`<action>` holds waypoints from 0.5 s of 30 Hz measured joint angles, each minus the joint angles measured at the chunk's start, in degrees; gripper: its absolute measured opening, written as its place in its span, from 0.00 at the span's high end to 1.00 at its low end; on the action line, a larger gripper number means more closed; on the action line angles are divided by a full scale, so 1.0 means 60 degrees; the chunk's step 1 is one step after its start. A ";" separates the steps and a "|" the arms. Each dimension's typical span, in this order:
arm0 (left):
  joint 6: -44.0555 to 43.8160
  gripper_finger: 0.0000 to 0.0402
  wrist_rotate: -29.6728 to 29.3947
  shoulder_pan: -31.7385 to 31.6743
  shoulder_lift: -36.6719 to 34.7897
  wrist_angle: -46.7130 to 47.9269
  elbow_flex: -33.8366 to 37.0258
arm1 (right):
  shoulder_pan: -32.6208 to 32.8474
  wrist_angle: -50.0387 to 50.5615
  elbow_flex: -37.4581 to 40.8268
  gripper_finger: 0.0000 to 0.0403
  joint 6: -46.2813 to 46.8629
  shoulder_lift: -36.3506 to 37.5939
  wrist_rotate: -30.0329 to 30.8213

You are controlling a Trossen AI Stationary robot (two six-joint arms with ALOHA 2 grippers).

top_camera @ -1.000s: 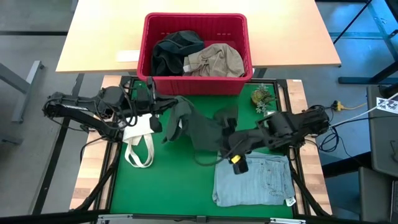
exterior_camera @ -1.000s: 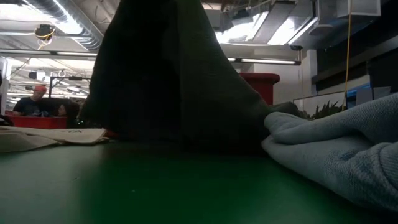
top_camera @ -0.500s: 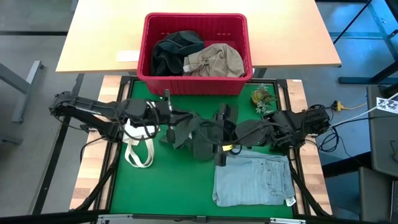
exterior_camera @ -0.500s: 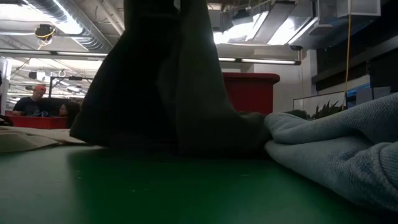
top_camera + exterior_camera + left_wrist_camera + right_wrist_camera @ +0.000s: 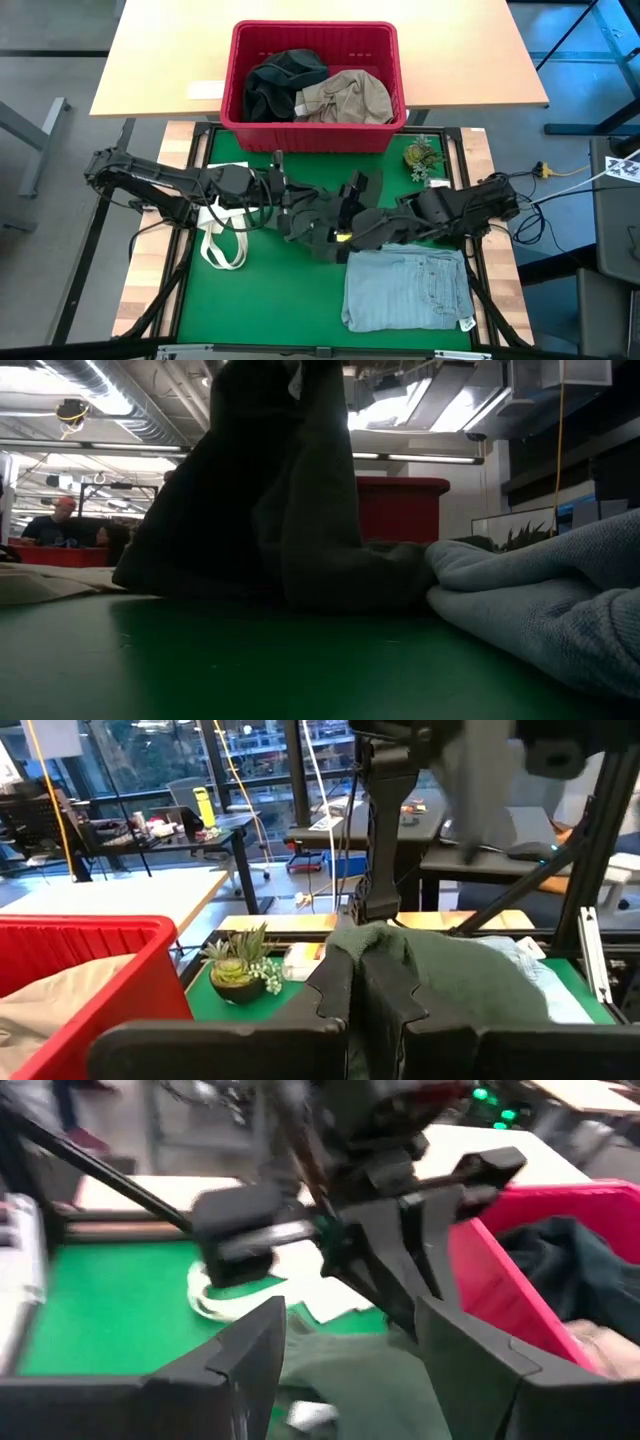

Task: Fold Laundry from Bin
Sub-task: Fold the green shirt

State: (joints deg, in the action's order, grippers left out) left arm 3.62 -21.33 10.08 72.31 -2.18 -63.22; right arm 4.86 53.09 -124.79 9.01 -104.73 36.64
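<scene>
- Both arms have come closer together since a second ago, and the dark green garment (image 5: 315,215) that was spread wide between them is now bunched up in the middle of the green mat (image 5: 260,300).
- From above, the left gripper (image 5: 283,192) sits at the left side of that green piece, and the right gripper (image 5: 345,222) sits at its right side, just above the jeans.
- From above, the light blue jeans (image 5: 407,290) lie flat and folded on the mat near the front right. That one looks done.
- From above, the red bin (image 5: 315,135) stands past the mat on the wooden table. A dark piece (image 5: 272,85) and a khaki piece (image 5: 345,97) are inside it, so I think at least two more are left to fold.
- From above, a white tote bag (image 5: 222,232) lies on the mat under the left arm.
- Down at table height, the green garment (image 5: 290,510) hangs up high like a tent and touches the mat, with the jeans (image 5: 540,610) just beside it on the right.
- Looking past the left wrist, the left fingers (image 5: 340,1005) are pressed together on the green cloth (image 5: 450,985).
- Looking past the right wrist, the right fingers (image 5: 250,1355) stand wide apart with the green cloth (image 5: 350,1380) between them, not pinched.
</scene>
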 joint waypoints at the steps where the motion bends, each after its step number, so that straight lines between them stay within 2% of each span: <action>1: 0.0000 0.99 0.0000 0.0031 0.0000 0.0027 0.0000 | 0.0000 -0.0072 0.0000 0.45 0.0047 -0.0086 0.0280; 6: 0.0003 0.99 -0.0001 0.0110 -0.0003 0.0025 0.0000 | -0.0001 0.0010 -0.0008 0.45 0.0253 -0.0103 0.1203; 15: 0.0004 0.99 -0.0003 0.0299 -0.0001 -0.0099 0.0000 | -0.0007 0.0939 -0.0011 0.45 0.1358 -0.0105 0.0823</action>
State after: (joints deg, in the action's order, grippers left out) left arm 3.64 -21.35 11.88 72.31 -2.77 -63.22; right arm 4.82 58.73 -124.86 17.16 -105.36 41.58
